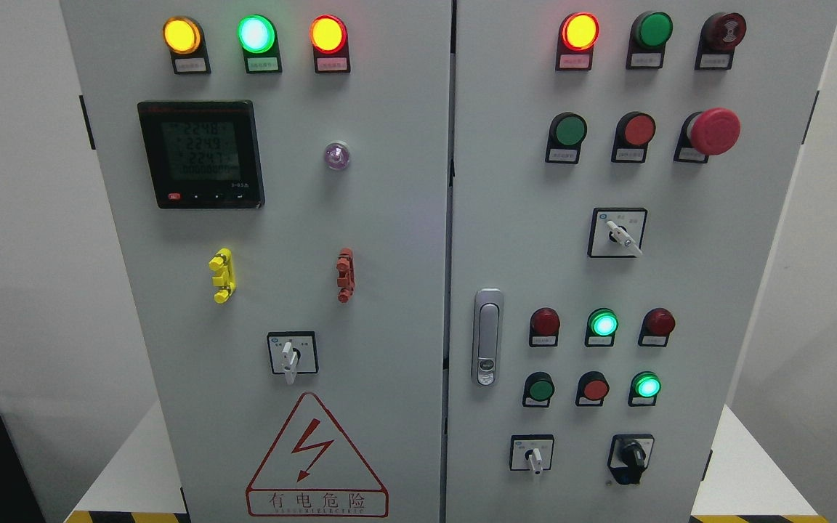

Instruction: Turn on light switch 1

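Neither of your hands shows in the head view, so you cannot tell whether the fingers are spread, pressed together or pinching anything — nor which arm stands nearer to the work.

Take the door latch [487,338] on the grey cabinet [404,218] as your landmark. The labels are too small to read, so which control counts as light switch 1 is a judgement. The likeliest candidates are the rotary switches: a white-handled one [288,358] left of the latch at about the same height, handle pointing straight down; a second white-handled one [533,456] below and just right of the latch, also pointing down; a third [622,234] up and to the right, handle tilted toward the lower right; and a black knob [633,454] at lower right.

If it is the left-door switch, your left arm probably has the shorter reach; the right-door ones suit your right. The handle's long axis runs vertically, so pinch across it from the sides and twist — a wrong pick could trip another circuit.
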Robot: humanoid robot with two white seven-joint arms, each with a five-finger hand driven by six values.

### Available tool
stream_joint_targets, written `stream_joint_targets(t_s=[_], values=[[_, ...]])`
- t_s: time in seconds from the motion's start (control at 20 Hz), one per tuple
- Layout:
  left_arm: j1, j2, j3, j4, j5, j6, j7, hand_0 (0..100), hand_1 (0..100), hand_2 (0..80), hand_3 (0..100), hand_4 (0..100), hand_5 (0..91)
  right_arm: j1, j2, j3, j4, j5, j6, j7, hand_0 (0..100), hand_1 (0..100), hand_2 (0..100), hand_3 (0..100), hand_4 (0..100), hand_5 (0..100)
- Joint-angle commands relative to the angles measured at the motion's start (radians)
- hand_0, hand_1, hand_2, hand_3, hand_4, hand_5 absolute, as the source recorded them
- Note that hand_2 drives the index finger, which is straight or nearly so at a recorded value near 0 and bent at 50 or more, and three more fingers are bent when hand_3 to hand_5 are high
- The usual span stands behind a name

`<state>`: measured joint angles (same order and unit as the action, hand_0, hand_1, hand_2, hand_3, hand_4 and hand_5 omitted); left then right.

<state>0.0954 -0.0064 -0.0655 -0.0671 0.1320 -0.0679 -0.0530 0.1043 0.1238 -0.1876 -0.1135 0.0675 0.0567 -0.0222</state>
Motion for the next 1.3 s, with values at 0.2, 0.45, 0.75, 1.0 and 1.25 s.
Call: stream_joint_targets(t_s=[0.2, 0.45, 0.75, 1.0, 1.25], values=[[-0.002, 0.011, -0.033, -0.002, 0.001, -0.001, 0.001, 26, 2, 0.0, 0, 0, 0.0, 0.000, 0.000, 0.000, 0.000, 0.000, 0.000, 0.001, 0, 0, 0, 0, 0, 0], [0.012, 0.016, -0.020, -0.051, 0.001, -0.004, 0.002, 26, 1, 0.0, 0, 0, 0.0, 0.000, 0.000, -0.001, 0.000, 0.000, 0.000, -0.001, 0, 0, 0, 0, 0, 0], [0.158, 0.031, 0.099, -0.417, -0.110, 0.043, -0.002, 26, 0, 0.0, 0, 0, 0.0, 0.000, 0.000, 0.000, 0.000, 0.000, 0.000, 0.001, 0, 0, 0, 0, 0, 0], [0.248, 0.016, 0.260, -0.767, -0.264, 0.013, -0.008, 26, 1, 0.0, 6, 12, 0.0, 0.000, -0.001, -0.001, 0.000, 0.000, 0.000, 0.001, 0, 0, 0, 0, 0, 0], [0.280, 0.025, 0.314, -1.110, -0.262, -0.111, -0.008, 28, 4, 0.0, 13, 20, 0.0, 0.000, -0.001, -0.001, 0.000, 0.000, 0.000, 0.001, 0, 0, 0, 0, 0, 0]])
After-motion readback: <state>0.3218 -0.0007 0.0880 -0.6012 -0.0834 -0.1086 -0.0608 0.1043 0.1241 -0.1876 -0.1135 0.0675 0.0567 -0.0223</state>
